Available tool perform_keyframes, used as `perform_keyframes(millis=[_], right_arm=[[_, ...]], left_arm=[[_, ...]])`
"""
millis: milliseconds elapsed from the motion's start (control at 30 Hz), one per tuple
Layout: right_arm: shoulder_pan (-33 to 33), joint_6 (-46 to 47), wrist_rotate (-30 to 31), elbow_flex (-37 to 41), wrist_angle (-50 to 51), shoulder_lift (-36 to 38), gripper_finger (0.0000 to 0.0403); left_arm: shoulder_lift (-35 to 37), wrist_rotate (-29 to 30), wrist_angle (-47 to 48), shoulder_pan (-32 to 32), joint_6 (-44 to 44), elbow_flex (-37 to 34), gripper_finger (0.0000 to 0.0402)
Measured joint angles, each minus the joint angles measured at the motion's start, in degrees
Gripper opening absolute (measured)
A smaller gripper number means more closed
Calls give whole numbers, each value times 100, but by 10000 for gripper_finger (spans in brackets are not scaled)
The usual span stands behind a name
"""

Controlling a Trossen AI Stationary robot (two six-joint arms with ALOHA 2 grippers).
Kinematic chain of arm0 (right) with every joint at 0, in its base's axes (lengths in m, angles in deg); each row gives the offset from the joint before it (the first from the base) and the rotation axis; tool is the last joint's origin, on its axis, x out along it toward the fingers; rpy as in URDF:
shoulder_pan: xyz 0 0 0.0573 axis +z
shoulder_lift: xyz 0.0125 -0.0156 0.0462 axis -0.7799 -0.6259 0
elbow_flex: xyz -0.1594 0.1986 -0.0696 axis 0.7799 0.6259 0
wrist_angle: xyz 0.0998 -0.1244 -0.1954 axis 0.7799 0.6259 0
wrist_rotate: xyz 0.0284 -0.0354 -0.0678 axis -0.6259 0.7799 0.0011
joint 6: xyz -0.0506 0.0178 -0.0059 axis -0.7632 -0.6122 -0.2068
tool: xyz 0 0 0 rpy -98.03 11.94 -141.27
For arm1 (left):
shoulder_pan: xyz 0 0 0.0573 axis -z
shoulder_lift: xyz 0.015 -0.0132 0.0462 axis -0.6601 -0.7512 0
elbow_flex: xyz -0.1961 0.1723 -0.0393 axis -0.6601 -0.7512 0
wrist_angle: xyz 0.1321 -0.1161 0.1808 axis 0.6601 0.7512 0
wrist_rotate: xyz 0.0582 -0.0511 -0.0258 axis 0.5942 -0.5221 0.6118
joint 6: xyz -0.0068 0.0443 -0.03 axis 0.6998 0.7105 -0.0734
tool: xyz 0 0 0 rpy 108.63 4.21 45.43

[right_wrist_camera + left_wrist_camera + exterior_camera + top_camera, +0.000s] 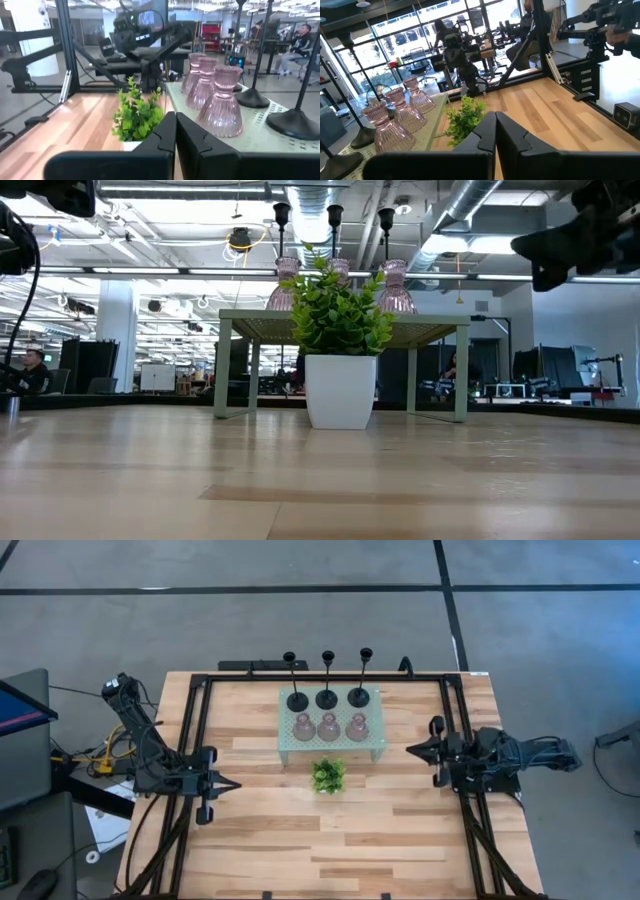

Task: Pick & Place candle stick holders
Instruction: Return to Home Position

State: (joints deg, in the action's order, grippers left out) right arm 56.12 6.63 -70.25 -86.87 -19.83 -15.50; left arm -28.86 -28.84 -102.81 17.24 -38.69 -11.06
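Note:
Three black candle stick holders with round bases and thin stems stand in a row along the far side of a mint-green perforated stand. Three squat pink glass holders stand in a row on its near side and also show in the right wrist view. My left gripper hovers shut at the table's left, pointing toward the middle. My right gripper hovers shut at the table's right, level with the stand's right end. Neither has anything between its fingers.
A small green plant in a white pot stands on the table just in front of the stand. Black frame rails run along the table's left, right and far sides. People sit in the room behind.

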Motion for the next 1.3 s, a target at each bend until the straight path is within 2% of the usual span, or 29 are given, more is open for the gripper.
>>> perform_keyframes(millis=[267,633,867,1033,1200,1300], right_arm=[[-1,-62,-11,603,-645,0,0],[-7,-77,-95,640,-709,-11,0],[4,-236,-845,637,-576,-13,0],[-61,-483,-750,637,-578,-13,0],[-243,-663,-229,624,-631,-13,0],[-352,-664,-191,624,-643,-13,0]], left_arm=[[1,0,-44,0,-24,0,5],[0,-41,-85,0,-24,0,5],[0,-42,-112,0,-24,0,5],[0,-42,-173,0,-106,2,5],[0,-42,-207,0,-173,2,5],[0,-42,-214,0,-170,2,5]])
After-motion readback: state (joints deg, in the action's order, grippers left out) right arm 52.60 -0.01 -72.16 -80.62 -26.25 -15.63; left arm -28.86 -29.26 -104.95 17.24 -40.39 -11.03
